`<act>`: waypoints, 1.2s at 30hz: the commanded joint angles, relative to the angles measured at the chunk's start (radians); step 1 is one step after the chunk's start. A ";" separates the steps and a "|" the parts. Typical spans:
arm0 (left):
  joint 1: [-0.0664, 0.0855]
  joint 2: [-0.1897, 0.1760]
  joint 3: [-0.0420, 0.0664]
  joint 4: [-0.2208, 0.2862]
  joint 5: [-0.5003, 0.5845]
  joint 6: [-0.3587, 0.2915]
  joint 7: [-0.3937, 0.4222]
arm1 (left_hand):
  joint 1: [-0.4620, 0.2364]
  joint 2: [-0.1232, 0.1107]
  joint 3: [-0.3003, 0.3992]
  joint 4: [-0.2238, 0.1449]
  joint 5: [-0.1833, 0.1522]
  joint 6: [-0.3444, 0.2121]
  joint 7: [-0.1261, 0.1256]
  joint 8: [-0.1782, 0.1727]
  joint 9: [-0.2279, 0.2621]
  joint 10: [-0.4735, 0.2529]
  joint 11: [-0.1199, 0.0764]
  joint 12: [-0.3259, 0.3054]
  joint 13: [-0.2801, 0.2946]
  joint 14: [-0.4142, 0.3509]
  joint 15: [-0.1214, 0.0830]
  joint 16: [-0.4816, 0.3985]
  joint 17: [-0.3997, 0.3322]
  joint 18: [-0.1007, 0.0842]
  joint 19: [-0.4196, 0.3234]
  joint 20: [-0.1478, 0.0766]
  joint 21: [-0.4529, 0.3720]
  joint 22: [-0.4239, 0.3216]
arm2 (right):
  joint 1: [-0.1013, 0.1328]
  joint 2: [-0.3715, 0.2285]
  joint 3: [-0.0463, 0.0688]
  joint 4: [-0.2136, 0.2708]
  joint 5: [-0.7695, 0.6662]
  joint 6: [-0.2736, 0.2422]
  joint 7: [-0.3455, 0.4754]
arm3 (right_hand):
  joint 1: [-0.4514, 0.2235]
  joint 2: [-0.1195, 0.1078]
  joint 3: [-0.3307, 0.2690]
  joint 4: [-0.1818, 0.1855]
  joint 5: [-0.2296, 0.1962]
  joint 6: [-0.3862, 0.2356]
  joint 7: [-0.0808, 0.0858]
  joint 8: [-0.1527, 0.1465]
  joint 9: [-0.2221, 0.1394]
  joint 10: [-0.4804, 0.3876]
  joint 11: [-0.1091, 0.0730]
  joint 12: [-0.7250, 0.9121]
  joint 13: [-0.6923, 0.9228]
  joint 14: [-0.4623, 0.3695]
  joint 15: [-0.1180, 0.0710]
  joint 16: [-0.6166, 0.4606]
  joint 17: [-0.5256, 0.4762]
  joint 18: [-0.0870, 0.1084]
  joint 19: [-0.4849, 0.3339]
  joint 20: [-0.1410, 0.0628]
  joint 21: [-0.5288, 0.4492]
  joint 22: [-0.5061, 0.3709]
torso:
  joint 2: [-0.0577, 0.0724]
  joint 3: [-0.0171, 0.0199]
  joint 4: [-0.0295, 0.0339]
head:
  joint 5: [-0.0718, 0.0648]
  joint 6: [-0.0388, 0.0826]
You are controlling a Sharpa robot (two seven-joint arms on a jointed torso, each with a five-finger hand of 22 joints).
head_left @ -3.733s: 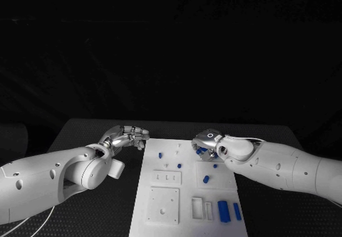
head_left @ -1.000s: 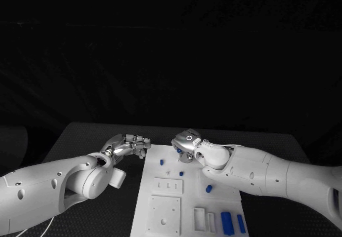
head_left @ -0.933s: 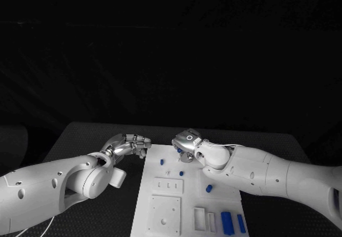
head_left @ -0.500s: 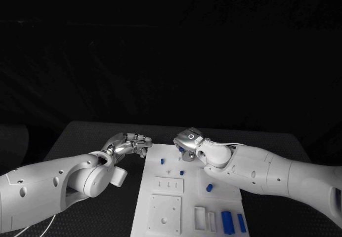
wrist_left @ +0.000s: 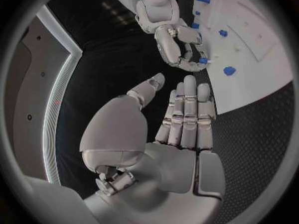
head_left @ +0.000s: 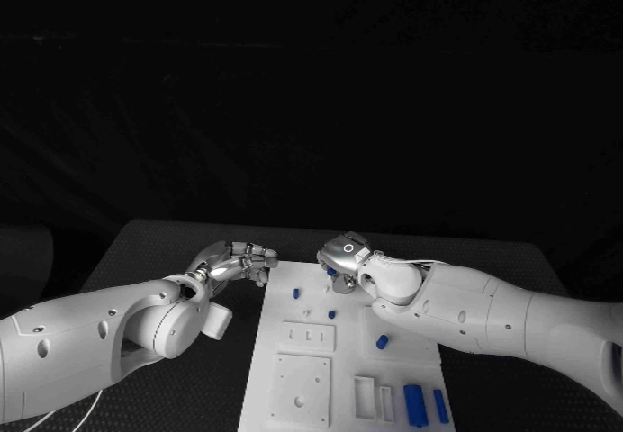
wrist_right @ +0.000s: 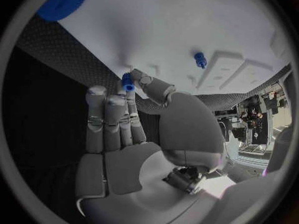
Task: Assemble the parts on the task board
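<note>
The white task board (head_left: 340,360) lies in the middle of the table. My right hand (head_left: 344,265) is down at its far end and pinches a small blue peg (wrist_right: 127,81) between thumb and a finger; the left wrist view shows that peg (wrist_left: 203,60) too. My left hand (head_left: 241,262) is beside the board's far left corner, fingers straight, thumb apart, holding nothing (wrist_left: 181,119). Small blue pegs (head_left: 296,293) (head_left: 331,314) (head_left: 381,341) stand on the board. Two longer blue parts (head_left: 413,405) lie near its front right.
A blue gear (wrist_right: 62,0) sits at the board's edge in the right wrist view. White blocks with slots (head_left: 305,337) (head_left: 300,387) are raised on the board. Black table (head_left: 182,378) surrounds it, with both white arms flanking the board.
Since the earliest frame my right hand has moved left across the board's far end, toward my left hand. Over the last second both hands have barely moved.
</note>
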 commanded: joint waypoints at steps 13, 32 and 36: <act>0.003 -0.001 0.001 0.002 -0.002 0.014 0.005 | -0.010 0.002 0.006 0.001 -0.004 -0.005 0.000 -0.005 0.002 -0.004 0.001 -0.006 -0.002 -0.003 0.001 -0.007 0.002 0.016 -0.005 -0.001 0.005 0.017 | -0.008 -0.006 -0.004 0.006 0.004 0.047 0.013 | 0.002 0.008 0.006 -0.003 0.002 0.008 0.002 0.002 0.001 0.044 0.009 0.005 0.015 -0.020 -0.011 0.006 -0.003 0.047 0.013 -0.011 0.009 0.022 | 0.001 -0.0010 -0.0010 | 0.006 -0.005; 0.005 -0.002 0.001 0.002 -0.002 0.012 0.003 | -0.010 0.002 0.007 0.000 -0.004 -0.005 0.000 -0.006 0.002 -0.005 0.001 -0.007 -0.002 -0.003 0.001 -0.008 0.003 0.016 -0.005 0.000 0.006 0.017 | -0.008 0.001 -0.004 -0.003 0.039 0.056 0.022 | -0.007 -0.022 0.007 -0.001 0.003 -0.026 0.017 -0.022 -0.003 0.009 0.024 -0.023 0.010 -0.023 0.003 0.004 -0.013 0.047 0.007 -0.008 0.014 0.019 | 0.001 -0.0045 0.0036 | 0.003 -0.008; 0.005 -0.002 0.001 0.002 -0.002 0.012 0.003 | -0.010 0.001 0.007 0.000 -0.004 -0.006 0.000 -0.006 0.002 -0.005 0.001 -0.007 -0.002 -0.003 0.001 -0.008 0.003 0.016 -0.006 0.000 0.006 0.017 | -0.008 0.003 -0.004 -0.010 0.050 0.054 0.025 | -0.018 -0.057 -0.004 0.010 0.002 -0.080 0.036 -0.054 -0.014 -0.054 0.047 -0.048 -0.005 -0.021 0.027 0.006 -0.020 0.047 0.005 -0.005 0.015 0.017 | 0.001 -0.0037 0.0041 | 0.003 -0.008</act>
